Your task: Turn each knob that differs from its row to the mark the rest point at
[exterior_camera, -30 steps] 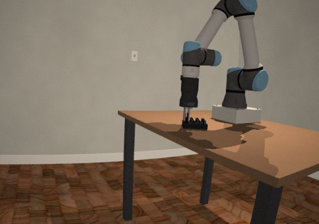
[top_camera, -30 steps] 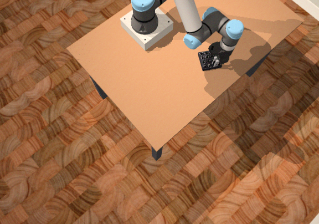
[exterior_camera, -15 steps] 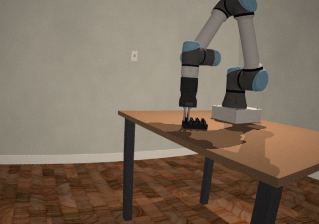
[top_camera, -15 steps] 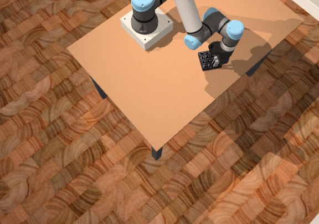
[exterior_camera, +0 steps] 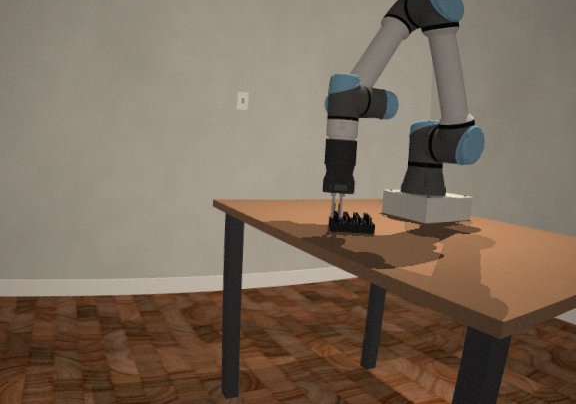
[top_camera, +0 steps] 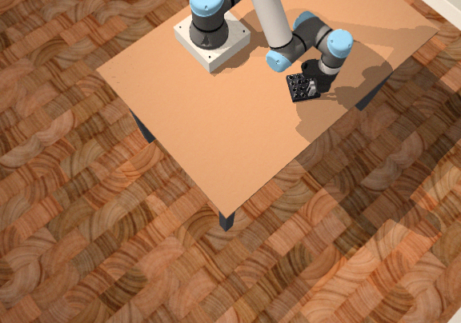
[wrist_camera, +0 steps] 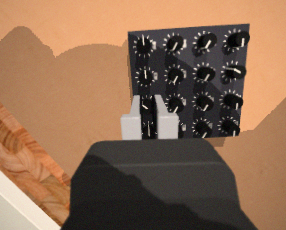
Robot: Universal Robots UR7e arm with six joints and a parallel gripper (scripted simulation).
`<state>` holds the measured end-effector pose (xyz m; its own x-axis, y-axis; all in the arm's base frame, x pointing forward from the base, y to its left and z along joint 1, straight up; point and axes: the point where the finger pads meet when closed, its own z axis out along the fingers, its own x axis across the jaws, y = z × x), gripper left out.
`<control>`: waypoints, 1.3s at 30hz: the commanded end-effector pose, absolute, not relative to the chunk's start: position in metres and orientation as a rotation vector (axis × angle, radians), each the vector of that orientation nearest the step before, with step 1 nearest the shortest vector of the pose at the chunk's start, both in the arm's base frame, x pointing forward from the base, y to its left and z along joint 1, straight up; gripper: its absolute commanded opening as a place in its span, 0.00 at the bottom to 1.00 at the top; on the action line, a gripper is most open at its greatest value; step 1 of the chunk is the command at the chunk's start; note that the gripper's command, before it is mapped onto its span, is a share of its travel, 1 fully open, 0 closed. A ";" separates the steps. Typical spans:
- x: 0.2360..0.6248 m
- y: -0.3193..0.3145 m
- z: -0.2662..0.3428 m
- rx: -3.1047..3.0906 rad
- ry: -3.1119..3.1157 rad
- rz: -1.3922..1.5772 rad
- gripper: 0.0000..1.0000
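The black knob box [top_camera: 304, 88] stands on the table's right part, under the arm's wrist. It also shows in the exterior view [exterior_camera: 352, 224] and in the wrist view [wrist_camera: 192, 82], where its several black knobs with white lines are visible. My gripper [wrist_camera: 147, 106] points straight down over the box's left column as the wrist view shows it, near that view's lower left corner of the box. Its two grey fingers are closed on a knob [wrist_camera: 147, 120] there. The fingers partly hide that knob, and I cannot read its name. The gripper also shows in the top and exterior views [top_camera: 310, 89] [exterior_camera: 338, 212].
The arm's white base plate [top_camera: 212, 38] stands at the table's far side. The table's right edge [top_camera: 360, 105] lies close to the box. The arm's shadow falls across the table around the box.
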<state>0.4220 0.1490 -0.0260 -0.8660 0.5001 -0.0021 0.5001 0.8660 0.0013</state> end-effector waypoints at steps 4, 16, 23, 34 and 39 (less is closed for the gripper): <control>0.422 0.149 -0.026 0.826 3.027 0.002 0.30; 0.422 0.149 -0.026 0.826 3.027 0.002 0.30; 0.422 0.149 -0.026 0.826 3.027 0.002 0.46; 0.422 0.149 -0.026 0.826 3.027 0.002 0.46; 0.422 0.149 -0.025 0.826 3.027 0.002 0.46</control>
<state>0.4220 0.1490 -0.0260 -0.8615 0.5077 -0.0022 0.5077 0.8615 0.0012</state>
